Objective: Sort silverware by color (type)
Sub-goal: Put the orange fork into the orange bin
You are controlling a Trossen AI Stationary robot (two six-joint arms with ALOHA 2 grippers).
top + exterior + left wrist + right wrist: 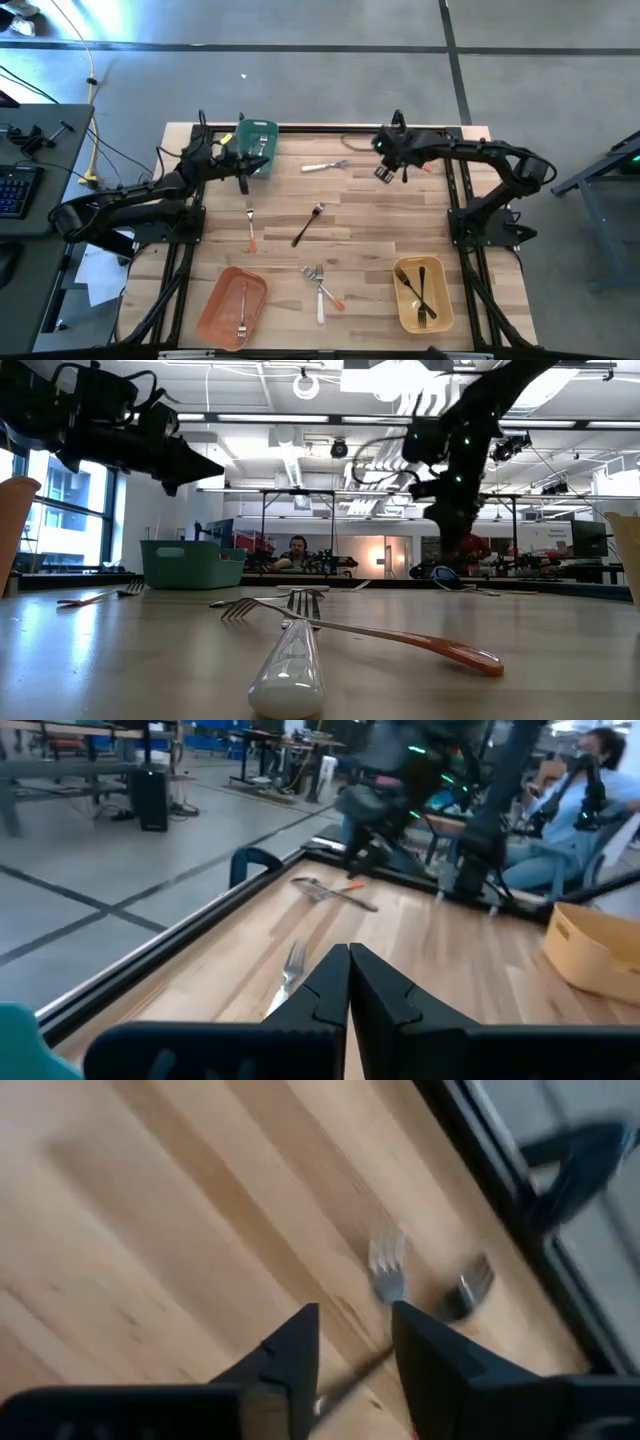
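Note:
Forks lie scattered on the wooden table: a white-handled one (325,166) near the far edge, one with a red-orange tip (250,226), a black one (308,225), and a white and a red-tipped one crossed (318,284) near the front. My left gripper (243,182) hovers shut and empty beside the green bin (256,148). My right gripper (355,1345) is open above the table near the far edge, with two fork heads (386,1275) on the wood below its fingers. It holds nothing.
An orange bin (215,318) at the near left holds one fork. A yellow bin (402,310) at the near right holds black forks. The green bin stands at the far left. A black frame (330,128) rims the table. A person sits in the room beyond.

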